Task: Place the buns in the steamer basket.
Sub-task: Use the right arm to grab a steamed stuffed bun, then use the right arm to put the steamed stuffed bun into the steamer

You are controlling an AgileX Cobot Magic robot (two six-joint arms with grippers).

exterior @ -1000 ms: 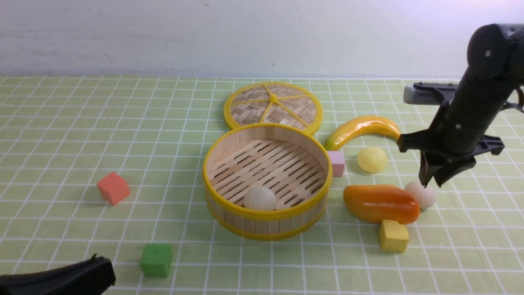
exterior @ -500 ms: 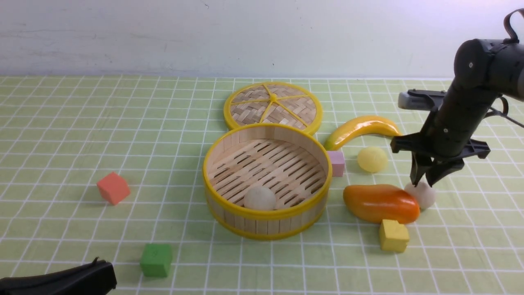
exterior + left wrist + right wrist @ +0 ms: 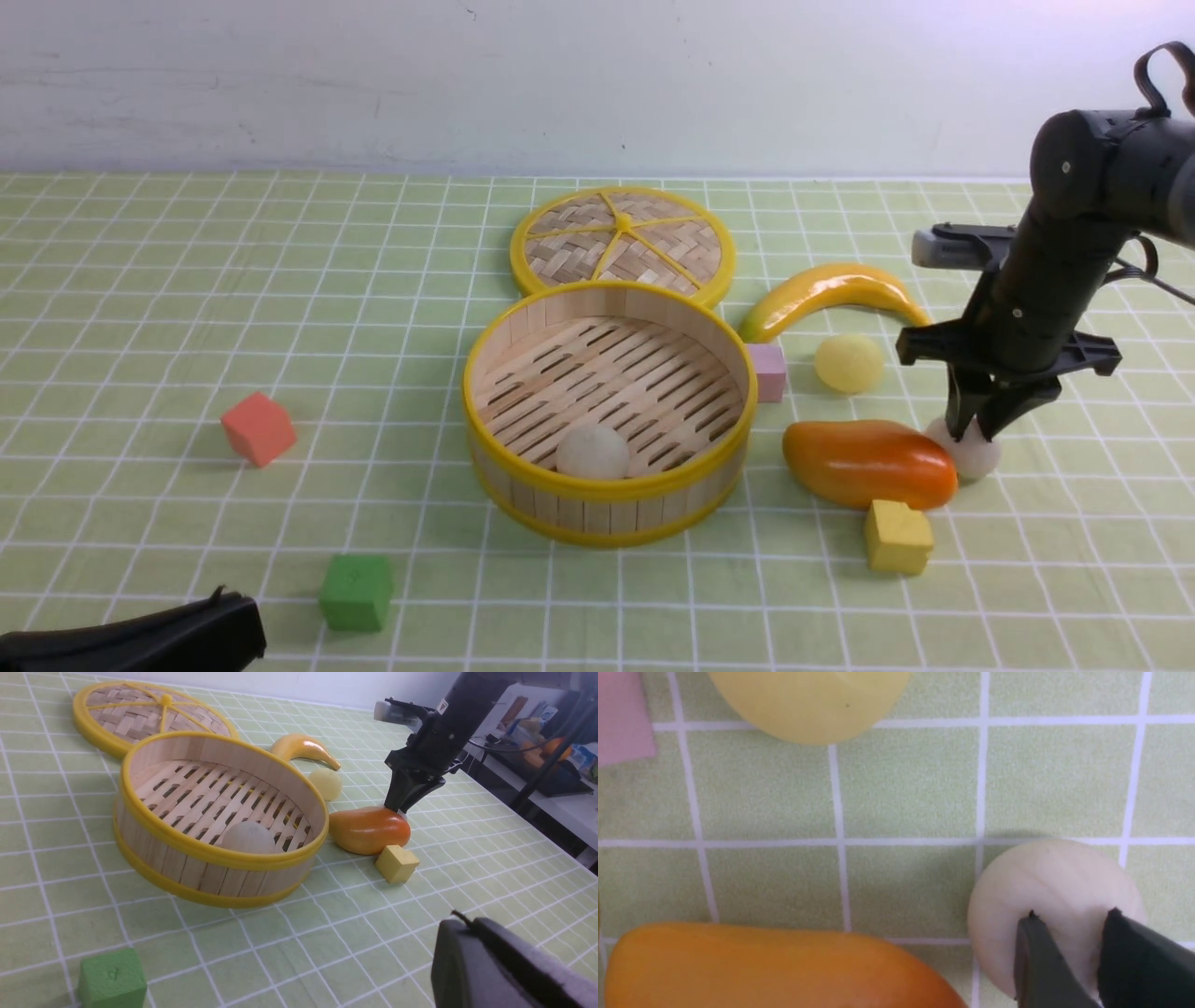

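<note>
The steamer basket (image 3: 467, 392) stands mid-table and holds one off-white bun (image 3: 593, 451) near its front wall; it also shows in the left wrist view (image 3: 247, 837). The pale yellow bun (image 3: 849, 363) lies on the cloth to the right of the basket. A second off-white bun (image 3: 978, 455) lies just right of the orange mango (image 3: 868, 462). My right gripper (image 3: 971, 431) points down with its tips on top of this bun (image 3: 1045, 877), jaws a little apart, narrower than the bun. My left gripper (image 3: 219, 602) is held well above the table at the front left, shut and empty.
The woven lid (image 3: 623, 238) lies behind the basket and the banana (image 3: 826, 289) behind the yellow bun. A pink cube (image 3: 767, 371) touches the basket's right side. A yellow cube (image 3: 897, 537) sits in front of the mango. Red (image 3: 259, 427) and green (image 3: 356, 591) cubes lie at the left.
My right gripper has come down and slightly left, from above the off-white bun onto its top. The buns and the left arm have not moved.
</note>
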